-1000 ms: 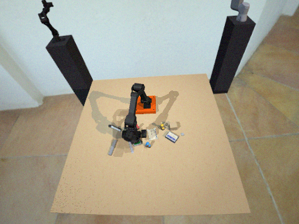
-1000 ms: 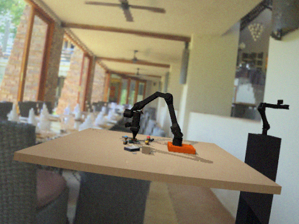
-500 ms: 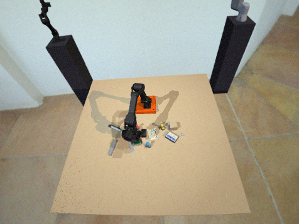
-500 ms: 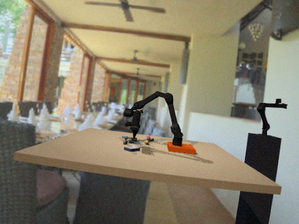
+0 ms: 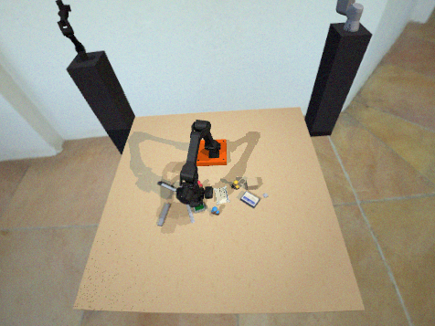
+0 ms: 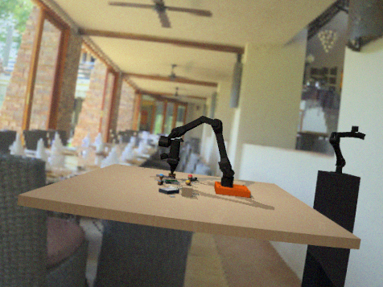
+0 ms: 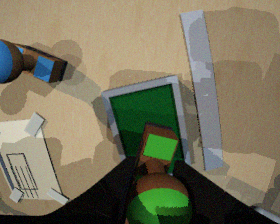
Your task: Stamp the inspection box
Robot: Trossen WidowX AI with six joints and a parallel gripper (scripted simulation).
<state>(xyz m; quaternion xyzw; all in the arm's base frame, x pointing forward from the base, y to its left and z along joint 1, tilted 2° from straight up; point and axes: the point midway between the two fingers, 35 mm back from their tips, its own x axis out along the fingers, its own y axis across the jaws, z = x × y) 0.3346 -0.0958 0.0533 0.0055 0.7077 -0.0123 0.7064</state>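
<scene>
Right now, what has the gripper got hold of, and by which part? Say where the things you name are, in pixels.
The green-topped stamp (image 7: 160, 145), held in the gripper (image 7: 154, 165) around its narrow neck, below the round knob.

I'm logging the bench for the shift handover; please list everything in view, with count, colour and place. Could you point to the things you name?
green-marked stamp (image 7: 160, 145): one, brown and green, in the tool, over the pad
pad (image 7: 142, 107) (image 5: 199, 208): one, green in a grey frame, under it
blue-marked stamp (image 7: 46, 69) (image 5: 215, 210): one, beside the pad
card (image 7: 42, 172) (image 5: 221, 195): one, cream, beside the pad
yellow-topped stamp (image 5: 236, 184) (image 6: 187, 182): one, beyond the card
red-topped item (image 6: 190, 176): one, near the arm
dark-edged case (image 5: 250, 199) (image 6: 168, 190): one, white-blue top, past the card
grey strips: several, around the pad
pedestals: two, black, behind the table, each with an arm
base (image 5: 222, 159) (image 6: 244, 194): one, orange
tool (image 7: 154, 165): one, black
</scene>
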